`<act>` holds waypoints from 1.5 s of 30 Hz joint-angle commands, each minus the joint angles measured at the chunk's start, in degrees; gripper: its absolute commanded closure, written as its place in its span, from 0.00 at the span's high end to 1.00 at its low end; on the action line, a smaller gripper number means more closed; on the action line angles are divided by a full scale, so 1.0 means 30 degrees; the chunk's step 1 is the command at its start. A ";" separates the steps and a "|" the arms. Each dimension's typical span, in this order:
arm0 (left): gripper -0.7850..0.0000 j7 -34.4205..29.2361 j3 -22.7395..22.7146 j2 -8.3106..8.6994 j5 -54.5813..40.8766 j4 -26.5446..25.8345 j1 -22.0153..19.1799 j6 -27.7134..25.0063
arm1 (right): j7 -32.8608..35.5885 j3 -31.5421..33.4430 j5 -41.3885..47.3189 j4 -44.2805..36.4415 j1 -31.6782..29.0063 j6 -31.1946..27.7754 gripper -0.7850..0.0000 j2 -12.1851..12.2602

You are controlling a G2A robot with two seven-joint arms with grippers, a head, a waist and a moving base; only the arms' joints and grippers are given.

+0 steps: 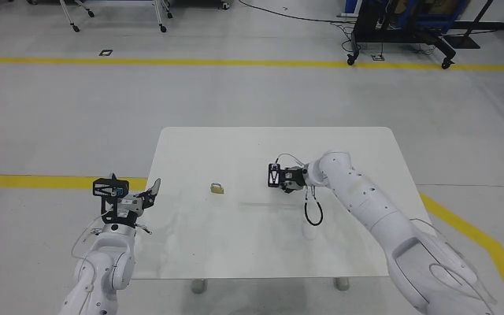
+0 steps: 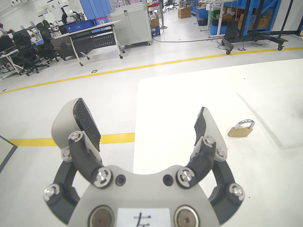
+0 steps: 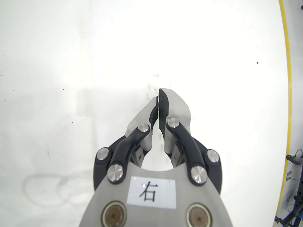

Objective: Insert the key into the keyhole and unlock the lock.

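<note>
**Visitor:** Closest to the lens sits the right gripper [image 3: 158,95]. Has it got hold of anything?

**Technician:** Hard to say. It is poised low over the white table [image 3: 71,48], the biggest thing on the scene, with its ribbed black pads [image 3: 163,106] pressed together at the tips. Whether anything is pinched between them, I cannot tell.

**Visitor:** And its partner?

**Technician:** The left gripper [image 2: 142,112] hangs at the table's left edge, its fingers [image 2: 86,124] spread wide with nothing between them.

**Visitor:** Where is the lock itself?

**Technician:** The padlock [image 2: 240,131] lies on the tabletop between the two grippers, apart from both. From above it is a small gold speck left of the table's middle. It has a brass body and a silver shackle, and the shackle looks seated in the body.

**Visitor:** Any writing?

**Technician:** Each gripper's metal mount carries a white sticker [image 3: 151,191] with a single black character.
</note>
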 commanded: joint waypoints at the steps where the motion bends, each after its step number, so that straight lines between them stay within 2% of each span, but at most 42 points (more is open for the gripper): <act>1: 1.00 0.0000 0.0000 0.0000 0.0000 0.0000 0.0000 0.0000 | -0.0783 0.0081 -0.0483 -0.0479 -0.0254 0.0110 0.00 0.0214; 6: 1.00 0.0000 0.0000 0.0000 0.0000 0.0000 0.0000 0.0000 | -0.2213 0.0742 -0.1414 -0.1836 -0.1156 0.0321 0.00 0.0931; 12: 1.00 0.0000 0.0000 0.0000 0.0000 0.0000 0.0000 0.0000 | -0.1782 0.1733 -0.2367 -0.3874 -0.2782 0.1185 0.00 0.1736; 17: 1.00 0.0000 0.0000 0.0000 0.0000 0.0000 0.0000 0.0000 | -0.1494 0.2323 -0.2364 -0.4668 -0.3666 0.1091 0.00 0.2120; 21: 1.00 0.0000 0.0000 0.0000 0.0000 0.0000 0.0000 0.0000 | -0.2203 0.2471 -0.2414 -0.5079 -0.4067 0.0760 0.00 0.2318; 32: 1.00 0.0154 -0.0073 -0.0001 0.0468 0.0086 0.0013 0.0380 | -0.2442 0.2493 -0.2458 -0.5134 -0.4119 0.0664 0.00 0.2366; 36: 1.00 0.0491 0.0986 -0.0053 0.2830 -0.0666 0.0359 0.0692 | -0.2442 0.2493 -0.2458 -0.5134 -0.4119 0.0664 0.00 0.2366; 38: 1.00 0.0091 0.1839 -0.0080 0.3597 -0.1176 0.0242 0.0082 | -0.2442 0.2493 -0.2458 -0.5134 -0.4119 0.0664 0.00 0.2366; 39: 1.00 -0.0760 0.2469 -0.0116 0.3806 -0.1365 -0.0120 -0.0444 | -0.2442 0.2493 -0.2458 -0.5134 -0.4119 0.0664 0.00 0.2366; 41: 1.00 -0.1572 0.2726 -0.0159 0.4106 -0.1431 -0.0551 -0.0123 | -0.2442 0.2493 -0.2458 -0.5134 -0.4119 0.0664 0.00 0.2366; 45: 1.00 -0.1572 0.2726 -0.0159 0.4106 -0.1431 -0.0551 -0.0123 | -0.2442 0.2493 -0.2458 -0.5134 -0.4119 0.0664 0.00 0.2366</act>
